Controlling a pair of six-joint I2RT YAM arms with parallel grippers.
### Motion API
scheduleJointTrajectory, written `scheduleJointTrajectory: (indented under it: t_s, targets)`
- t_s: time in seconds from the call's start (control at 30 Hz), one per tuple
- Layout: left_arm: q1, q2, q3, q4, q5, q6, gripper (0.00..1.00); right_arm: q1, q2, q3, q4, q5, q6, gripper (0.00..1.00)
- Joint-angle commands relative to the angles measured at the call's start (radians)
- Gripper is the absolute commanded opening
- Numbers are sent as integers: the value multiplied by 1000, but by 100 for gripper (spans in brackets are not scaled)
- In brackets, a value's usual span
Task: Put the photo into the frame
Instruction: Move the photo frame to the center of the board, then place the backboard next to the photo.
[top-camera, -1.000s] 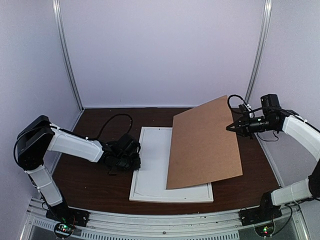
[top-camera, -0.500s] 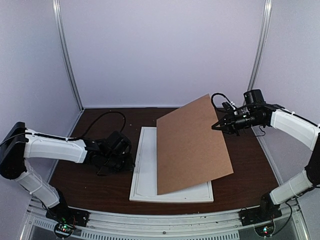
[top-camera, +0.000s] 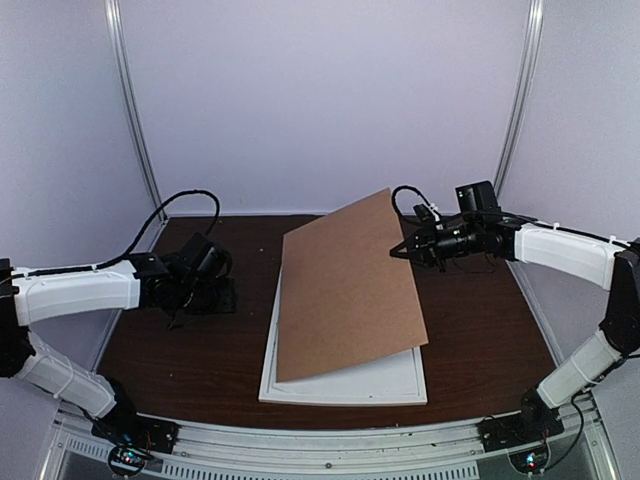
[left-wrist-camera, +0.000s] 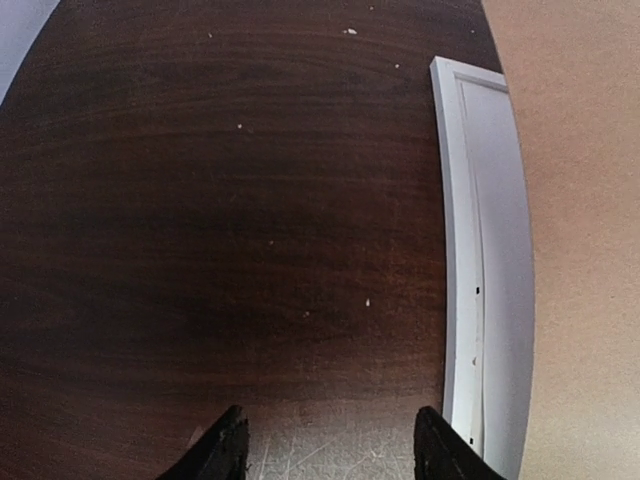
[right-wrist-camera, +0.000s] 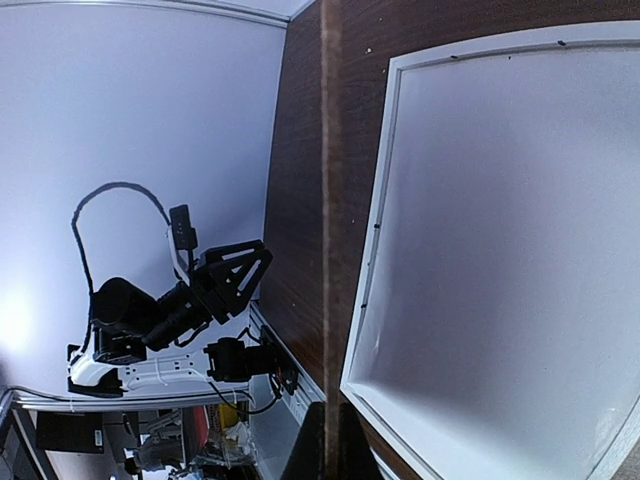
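Right fingers (top-camera: 398, 252) hold backing board (top-camera: 345, 290) tilted over frame (top-camera: 340, 398)

The tilted backing board (top-camera: 345, 290) hides most of the frame (top-camera: 350, 386) beneath it.

left arm (top-camera: 80, 290) stretched low, left gripper (left-wrist-camera: 330, 420) jaws apart; right arm (top-camera: 560, 245) raised, right gripper (top-camera: 402, 250) clamped on board (top-camera: 345, 290) edge.

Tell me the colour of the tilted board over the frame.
Plain brown board, clearest in the top view.
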Motion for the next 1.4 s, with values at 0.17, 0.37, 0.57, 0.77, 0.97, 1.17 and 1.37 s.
scheduleJointTrajectory:
  t_s: [0.17, 0.37, 0.57, 0.77, 0.97, 1.17, 1.37]
  targets:
    - [10, 25, 83, -20, -41, 94, 67, 37, 34, -50, 219, 22, 117, 0]
    - [11, 51, 96, -8, -29, 105, 70, 40, 42, -87, 233, 23, 127, 0]
    - [11, 72, 103, -9, -18, 106, 70, 40, 43, -121, 277, 21, 138, 0]
    - [12, 84, 103, -8, -4, 103, 71, 39, 43, -135, 282, 22, 138, 0]
    - [11, 84, 103, -8, -2, 104, 71, 40, 58, -143, 284, 22, 132, 0]
    - [11, 84, 102, -8, 1, 106, 71, 40, 69, -154, 289, 22, 127, 0]
    - [11, 92, 104, -8, 4, 107, 71, 40, 67, -157, 270, 22, 116, 0]
